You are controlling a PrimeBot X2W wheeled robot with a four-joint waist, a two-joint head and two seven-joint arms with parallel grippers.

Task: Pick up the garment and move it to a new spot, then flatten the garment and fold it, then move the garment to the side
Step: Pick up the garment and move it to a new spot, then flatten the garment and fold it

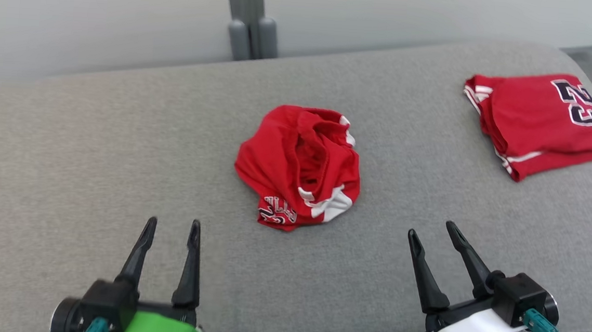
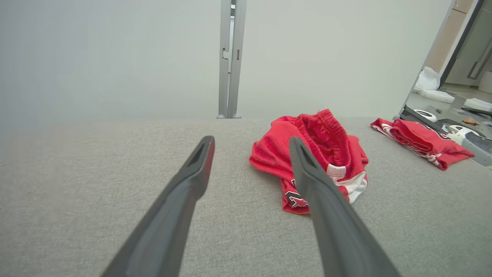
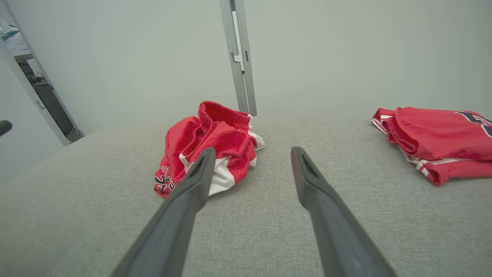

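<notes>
My two pincers hover wide open and empty above a grey, cloth-covered counter (image 1: pixel 94 146), with a crumpled red garment (image 1: pixel 298 166) lying in a heap at the centre of the head view. The garment, red basketball wear with white trim and a patch of dark lettering at its near edge, rests apart from both pincers.

My left pincer (image 1: pixel 174 222) sits at 7 o'clock in the head view, fingers spread and pointing up the frame, nothing between them; the heap lies toward its 1 o'clock. My right pincer (image 1: pixel 431 228) sits at 5 o'clock, jaws equally wide and holding nothing, the heap toward its 11 o'clock.

In the left wrist view the garment shows an open elastic waistband on top and is partly hidden behind the right-hand finger. In the right wrist view it lies behind the left-hand finger.

A second red piece, a folded jersey (image 1: pixel 544 121) bearing the number 23, lies flat at 2 o'clock, well apart from the heap and near the counter's far right edge. A grey post (image 1: pixel 248 22) stands against the pale wall at 12 o'clock.
</notes>
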